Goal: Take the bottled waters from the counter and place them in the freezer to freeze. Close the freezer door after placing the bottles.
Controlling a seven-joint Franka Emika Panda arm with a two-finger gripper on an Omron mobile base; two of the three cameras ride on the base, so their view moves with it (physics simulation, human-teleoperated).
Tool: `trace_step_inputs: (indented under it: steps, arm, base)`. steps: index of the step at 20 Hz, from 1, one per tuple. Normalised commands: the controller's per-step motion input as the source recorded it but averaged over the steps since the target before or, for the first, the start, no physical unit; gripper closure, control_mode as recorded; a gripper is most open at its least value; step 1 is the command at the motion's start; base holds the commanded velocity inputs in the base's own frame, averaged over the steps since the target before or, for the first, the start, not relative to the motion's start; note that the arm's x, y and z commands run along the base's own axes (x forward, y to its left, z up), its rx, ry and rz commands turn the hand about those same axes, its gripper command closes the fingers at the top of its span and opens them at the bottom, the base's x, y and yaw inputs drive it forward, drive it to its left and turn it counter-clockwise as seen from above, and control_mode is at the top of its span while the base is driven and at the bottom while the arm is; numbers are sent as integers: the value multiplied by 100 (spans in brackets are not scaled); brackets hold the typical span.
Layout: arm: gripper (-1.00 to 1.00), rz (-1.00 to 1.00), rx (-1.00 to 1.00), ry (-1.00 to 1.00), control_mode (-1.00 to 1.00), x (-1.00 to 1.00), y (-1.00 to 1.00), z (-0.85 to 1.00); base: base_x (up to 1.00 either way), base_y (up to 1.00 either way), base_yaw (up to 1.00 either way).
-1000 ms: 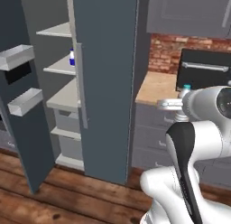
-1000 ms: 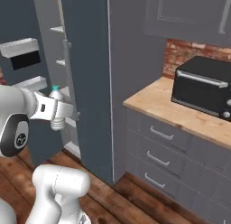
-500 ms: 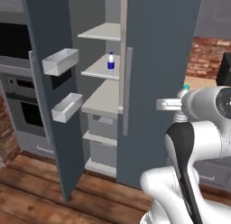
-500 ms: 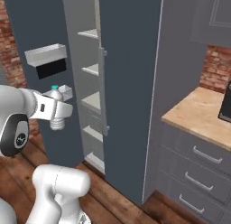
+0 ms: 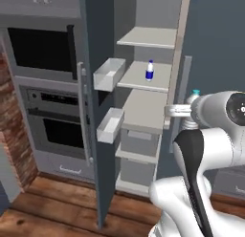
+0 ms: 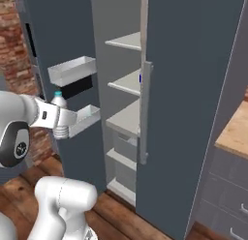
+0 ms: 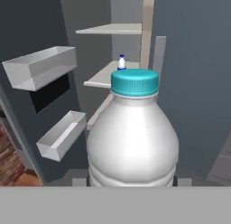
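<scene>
The freezer (image 5: 143, 107) fills the frame centre with its freezer door (image 5: 98, 112) swung open at left, white bins facing the shelves. The blue-label bottle (image 5: 150, 70) stands upright on the second shelf, upper centre. The gripper (image 6: 60, 119) apparently clasps the teal-capped bottle (image 7: 133, 137), upright, at centre right of the left base view, before the shelves.

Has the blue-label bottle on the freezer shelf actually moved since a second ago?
No. The blue-label bottle stands on the same freezer shelf; it sits differently in the picture because the base drove and the view shifted.
</scene>
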Motion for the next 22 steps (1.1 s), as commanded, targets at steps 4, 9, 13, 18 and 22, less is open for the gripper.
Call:
trace_step_inputs:
  steps: [4, 9, 13, 18, 22]
  arm:
    - [100, 0, 0, 0, 100, 0, 0, 0]
    - [100, 0, 0, 0, 100, 0, 0, 0]
    - [100, 0, 0, 0, 100, 0, 0, 0]
    - [100, 0, 0, 0, 100, 0, 0, 0]
    - [100, 0, 0, 0, 100, 0, 0, 0]
  base:
    - [29, 12, -34]
    - [36, 2, -54]
    - [31, 38, -44]
    - [24, 56, -10]
    - [25, 12, 14]
